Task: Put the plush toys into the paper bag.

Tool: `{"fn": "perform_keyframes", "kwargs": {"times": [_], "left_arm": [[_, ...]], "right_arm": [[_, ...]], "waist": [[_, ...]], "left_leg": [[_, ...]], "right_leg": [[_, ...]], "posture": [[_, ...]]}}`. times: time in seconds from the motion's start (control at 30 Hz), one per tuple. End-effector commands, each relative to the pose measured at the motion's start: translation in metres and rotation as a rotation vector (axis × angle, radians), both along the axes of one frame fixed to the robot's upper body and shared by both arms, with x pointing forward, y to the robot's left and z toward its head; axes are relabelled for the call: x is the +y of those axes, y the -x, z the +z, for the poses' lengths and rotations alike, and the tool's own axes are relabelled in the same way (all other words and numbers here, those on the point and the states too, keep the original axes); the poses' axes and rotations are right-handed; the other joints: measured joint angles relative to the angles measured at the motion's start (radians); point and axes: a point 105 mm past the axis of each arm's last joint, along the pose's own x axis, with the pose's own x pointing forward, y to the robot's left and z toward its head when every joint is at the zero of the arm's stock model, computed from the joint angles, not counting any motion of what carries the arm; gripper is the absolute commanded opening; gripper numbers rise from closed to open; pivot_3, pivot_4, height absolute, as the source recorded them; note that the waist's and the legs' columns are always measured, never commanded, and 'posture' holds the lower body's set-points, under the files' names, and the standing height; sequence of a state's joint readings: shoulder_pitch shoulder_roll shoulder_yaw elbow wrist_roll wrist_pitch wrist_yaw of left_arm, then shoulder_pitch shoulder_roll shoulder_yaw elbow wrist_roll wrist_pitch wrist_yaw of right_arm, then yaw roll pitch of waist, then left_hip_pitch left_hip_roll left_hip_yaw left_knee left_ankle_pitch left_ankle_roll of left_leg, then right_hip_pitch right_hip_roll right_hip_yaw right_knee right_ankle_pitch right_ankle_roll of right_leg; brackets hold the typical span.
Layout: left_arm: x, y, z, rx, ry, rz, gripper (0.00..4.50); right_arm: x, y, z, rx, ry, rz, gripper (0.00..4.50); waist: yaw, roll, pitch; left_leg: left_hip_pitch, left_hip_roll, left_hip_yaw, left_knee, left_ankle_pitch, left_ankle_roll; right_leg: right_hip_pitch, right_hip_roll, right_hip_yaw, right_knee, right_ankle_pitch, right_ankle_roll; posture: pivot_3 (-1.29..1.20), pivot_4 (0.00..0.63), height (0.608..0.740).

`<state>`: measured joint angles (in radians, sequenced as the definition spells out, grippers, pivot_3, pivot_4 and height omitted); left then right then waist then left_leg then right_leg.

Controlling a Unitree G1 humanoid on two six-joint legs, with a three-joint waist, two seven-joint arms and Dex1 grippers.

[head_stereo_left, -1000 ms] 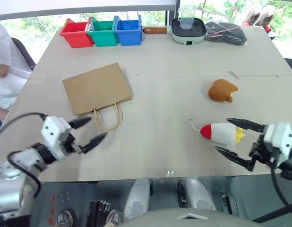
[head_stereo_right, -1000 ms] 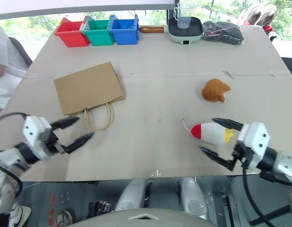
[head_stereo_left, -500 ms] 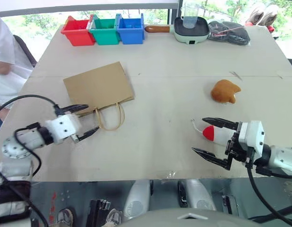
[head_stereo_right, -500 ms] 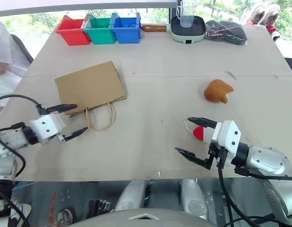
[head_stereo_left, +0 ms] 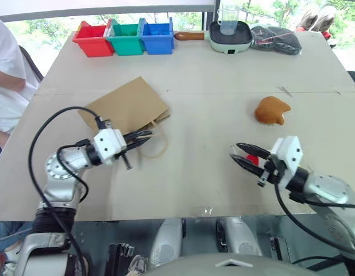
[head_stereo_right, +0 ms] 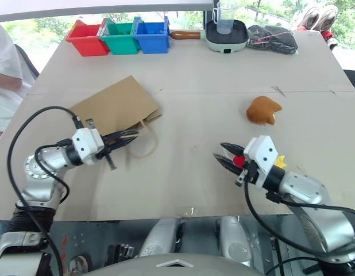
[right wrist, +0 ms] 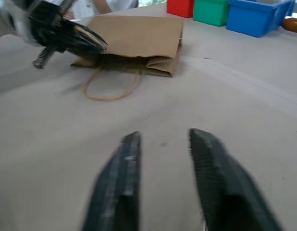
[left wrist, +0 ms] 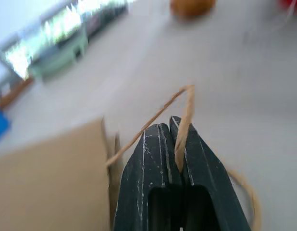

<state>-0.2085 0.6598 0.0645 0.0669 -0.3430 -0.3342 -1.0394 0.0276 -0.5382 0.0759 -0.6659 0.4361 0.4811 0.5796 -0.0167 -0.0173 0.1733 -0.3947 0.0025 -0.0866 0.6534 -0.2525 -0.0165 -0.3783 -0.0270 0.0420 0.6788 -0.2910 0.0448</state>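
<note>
Since the earlier frames the left gripper [head_stereo_left: 147, 137] had swung across to the paper bag [head_stereo_left: 128, 106] and closed on one cord handle [head_stereo_left: 165, 144]. The bag had turned and slid a little with it. The right gripper [head_stereo_left: 238, 154] had pushed on over the white rocket [head_stereo_left: 253, 158], and its wide jaws had narrowed.

In the head views the bag lay flat on the table [head_stereo_left: 212, 75], its mouth facing the left gripper. Only the rocket's red nose and a yellow fin showed under the right hand, so whether it was gripped could not be told. The orange-brown plush blob [head_stereo_left: 271, 110] sat apart, farther back on the right. Red [head_stereo_left: 92, 40], green [head_stereo_left: 126, 39] and blue [head_stereo_left: 157, 38] bins stood along the far edge beside a pan [head_stereo_left: 229, 35]. A person's white sleeve [head_stereo_left: 8, 75] showed at the left.

In the left wrist view the black fingers [left wrist: 148, 159] were pressed together with the tan cord [left wrist: 184, 110] pinched between them, and the bag's edge [left wrist: 47, 178] lay beside them.

In the right wrist view that gripper's fingers [right wrist: 127, 163] stood slightly apart, with bare table in the gap. Beyond them lay the bag [right wrist: 134, 36] and the left gripper [right wrist: 98, 45] at its handle.
</note>
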Motion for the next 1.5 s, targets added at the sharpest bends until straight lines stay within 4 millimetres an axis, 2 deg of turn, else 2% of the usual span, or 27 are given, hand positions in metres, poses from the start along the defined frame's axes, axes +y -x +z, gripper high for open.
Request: {"fn": "perform_keyframes", "kwargs": {"times": [0.03, 0.17, 0.27, 0.4, 0.53, 0.6, 0.67, 0.73, 0.9, 1.07, 1.17, 1.27, 1.3, 1.37, 1.43, 1.47, 1.5], "left_arm": [[-0.033, -0.004, 0.037, 0.047, 0.249, -0.028, 0.00], [-0.051, -0.002, 0.052, 0.256, 0.481, -0.052, 0.00], [-0.060, 0.003, 0.066, 0.466, 0.696, -0.114, 0.00], [-0.066, 0.004, 0.075, 0.516, 0.742, -0.143, 0.00], [-0.071, 0.007, 0.079, 0.537, 0.742, -0.181, 0.00], [-0.073, 0.010, 0.087, 0.543, 0.772, -0.210, 0.00], [-0.068, 0.011, 0.097, 0.532, 0.797, -0.219, 0.00], [-0.059, 0.009, 0.108, 0.508, 0.817, -0.201, 0.00], [-0.034, 0.000, 0.136, 0.427, 0.841, -0.145, 0.00], [-0.021, 0.001, 0.141, 0.384, 0.795, -0.111, 0.00], [-0.020, 0.004, 0.129, 0.401, 0.747, -0.094, 0.00], [-0.021, 0.005, 0.119, 0.413, 0.722, -0.089, 0.00], [-0.021, 0.005, 0.118, 0.417, 0.728, -0.086, 0.00], [-0.022, 0.006, 0.106, 0.439, 0.695, -0.080, 0.00], [-0.022, 0.007, 0.100, 0.454, 0.685, -0.078, 0.00], [-0.025, 0.007, 0.097, 0.458, 0.668, -0.090, 0.00], [-0.027, 0.008, 0.095, 0.458, 0.653, -0.099, 0.00]], "right_arm": [[0.018, -0.015, 0.003, -0.039, 0.002, 0.016, 0.06], [0.039, -0.031, 0.001, -0.052, 0.026, 0.066, 0.06], [0.064, -0.049, 0.004, -0.063, 0.021, 0.126, 0.06], [0.095, -0.061, -0.007, -0.030, 0.045, 0.245, 0.06], [0.126, -0.071, -0.025, 0.001, 0.080, 0.337, 0.06], [0.139, -0.078, -0.041, 0.027, 0.115, 0.364, 0.06], [0.144, -0.084, -0.056, 0.047, 0.154, 0.365, 0.06], [0.146, -0.083, -0.062, 0.048, 0.165, 0.375, 0.06], [0.150, -0.083, -0.064, 0.055, 0.153, 0.332, 0.06], [0.154, -0.080, -0.055, 0.094, 0.092, 0.237, 0.06], [0.149, -0.079, -0.030, 0.085, 0.029, 0.235, 0.06], [0.137, -0.077, -0.010, 0.068, -0.012, 0.234, 0.78], [0.133, -0.076, -0.005, 0.068, -0.025, 0.232, 1.33], [0.106, -0.070, 0.027, -0.003, -0.064, 0.204, 2.24], [0.091, -0.059, 0.045, -0.028, -0.076, 0.194, 2.99], [0.058, -0.047, 0.055, -0.060, -0.014, 0.154, 3.34], [0.038, -0.036, 0.060, -0.085, 0.046, 0.131, 3.34]], "waist": [[0.000, 0.000, 0.000], [-0.008, 0.000, 0.000], [-0.022, 0.000, 0.000], [-0.025, 0.000, 0.000], [-0.024, 0.000, 0.000], [-0.024, 0.000, 0.000], [-0.023, 0.000, 0.000], [-0.023, 0.000, 0.000], [-0.024, 0.000, 0.000], [-0.026, 0.000, 0.000], [-0.025, 0.000, 0.000], [-0.023, 0.001, 0.001], [-0.020, 0.001, 0.001], [-0.017, 0.001, 0.001], [-0.016, 0.001, 0.001], [-0.018, 0.000, 0.001], [-0.017, 0.002, 0.002]], "left_leg": [[0.000, 0.000, 0.000, 0.000, 0.000, 0.000], [0.000, 0.000, -0.002, 0.000, 0.000, 0.000], [0.000, 0.001, -0.003, 0.000, 0.000, 0.000], [0.001, 0.001, -0.003, 0.000, 0.000, 0.000], [0.001, 0.001, -0.003, 0.000, 0.000, -0.001], [0.001, 0.000, -0.002, 0.000, 0.002, -0.004], [0.000, 0.000, -0.002, 0.000, 0.003, -0.004], [0.000, 0.000, -0.003, 0.000, 0.003, -0.005], [0.001, 0.000, -0.003, 0.000, 0.003, -0.005], [0.002, 0.000, -0.003, -0.001, 0.004, -0.006], [0.001, 0.001, -0.003, -0.001, 0.004, -0.007], [0.000, 0.000, -0.003, -0.001, 0.004, -0.006], [0.000, 0.000, -0.003, -0.001, 0.004, -0.006], [0.000, 0.000, -0.003, -0.001, 0.002, -0.004], [-0.001, 0.000, -0.003, -0.001, 0.002, -0.004], [-0.001, 0.000, -0.003, -0.001, 0.002, -0.004], [-0.001, 0.000, -0.004, -0.001, 0.002, -0.003]], "right_leg": [[0.000, 0.000, 0.000, 0.000, 0.000, 0.000], [0.000, 0.002, 0.000, 0.001, 0.000, 0.000], [0.000, 0.003, 0.000, 0.001, 0.000, 0.000], [0.000, 0.003, -0.001, 0.002, 0.000, 0.000], [0.000, 0.004, 0.000, 0.001, 0.000, 0.000], [0.000, 0.003, 0.001, 0.001, 0.000, 0.000], [-0.001, 0.003, 0.000, 0.001, 0.000, 0.000], [-0.001, 0.004, 0.000, 0.001, 0.000, 0.000], [-0.001, 0.004, 0.000, 0.001, 0.000, 0.000], [-0.001, 0.004, 0.001, 0.002, 0.000, 0.000], [-0.001, 0.004, 0.001, 0.002, 0.000, 0.000], [-0.002, 0.004, 0.001, 0.001, 0.000, 0.000], [-0.002, 0.004, 0.001, 0.001, 0.000, 0.000], [-0.002, 0.003, 0.000, 0.001, 0.000, 0.000], [-0.002, 0.001, 0.000, 0.000, 0.000, 0.000], [-0.002, 0.001, 0.000, 0.000, 0.000, 0.000], [-0.002, 0.002, 0.000, 0.000, 0.000, 0.000]], "posture": [[0.00, 0.150, 0.740], [0.00, 0.150, 0.740], [0.00, 0.150, 0.740], [0.00, 0.150, 0.740], [0.00, 0.150, 0.740], [0.00, 0.150, 0.740], [0.00, 0.150, 0.740], [0.00, 0.150, 0.740], [0.00, 0.150, 0.740], [0.00, 0.150, 0.740], [0.00, 0.150, 0.740], [0.00, 0.150, 0.740], [0.00, 0.150, 0.740], [0.00, 0.150, 0.740], [0.00, 0.150, 0.740], [0.00, 0.150, 0.740], [0.00, 0.150, 0.740]]}}
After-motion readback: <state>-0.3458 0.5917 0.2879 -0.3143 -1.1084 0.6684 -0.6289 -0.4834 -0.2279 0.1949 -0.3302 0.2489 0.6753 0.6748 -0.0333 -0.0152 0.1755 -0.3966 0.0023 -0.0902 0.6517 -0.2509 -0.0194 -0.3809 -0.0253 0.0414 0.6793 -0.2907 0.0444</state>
